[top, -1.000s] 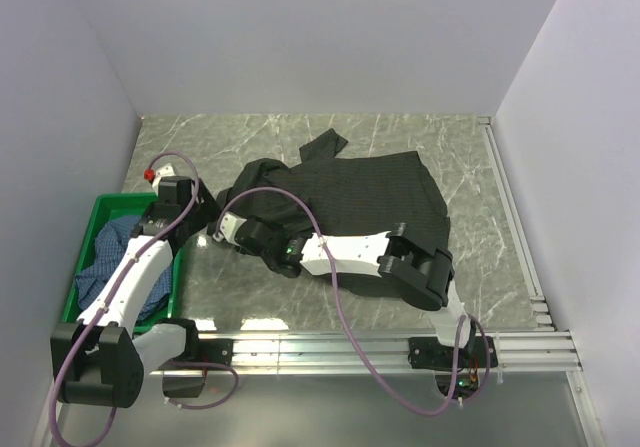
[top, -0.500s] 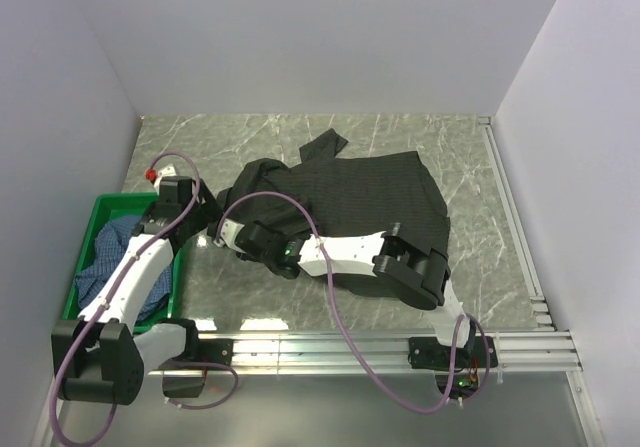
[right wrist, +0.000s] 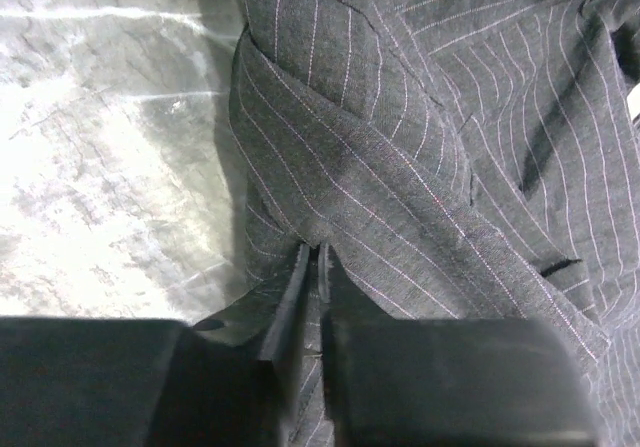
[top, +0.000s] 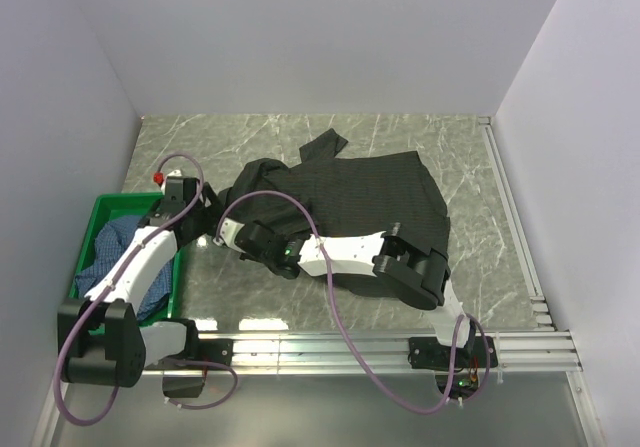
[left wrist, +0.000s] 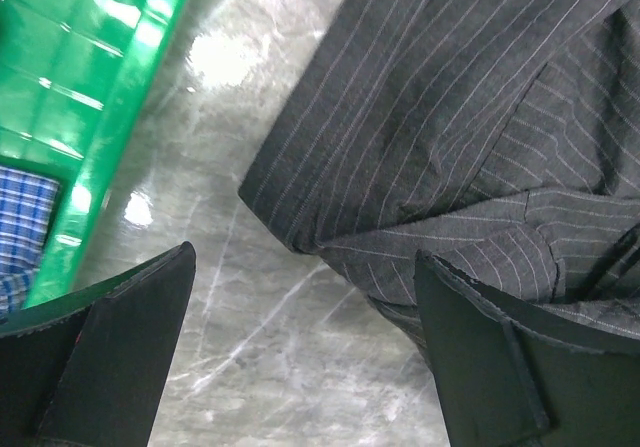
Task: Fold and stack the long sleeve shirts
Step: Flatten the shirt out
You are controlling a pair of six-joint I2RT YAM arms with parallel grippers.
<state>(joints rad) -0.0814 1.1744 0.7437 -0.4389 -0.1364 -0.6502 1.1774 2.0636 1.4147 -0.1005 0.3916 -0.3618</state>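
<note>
One black shirt on table, one blue shirt in crate.

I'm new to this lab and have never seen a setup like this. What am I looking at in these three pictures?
These are two robot arms bolted at the near edge of a marble-look table. The wide picture comes from a fixed camera above and behind them. The other two come from a camera on each wrist, looking past that arm's own fingers.

On the table lies a black pinstriped shirt, spread out but rumpled. At the left stands a green crate with a blue checked shirt in it.

The right gripper has its two fingers pinched together on a fold at the black shirt's edge. The left gripper hangs wide open above that shirt's edge, between shirt and crate, holding nothing.
</note>
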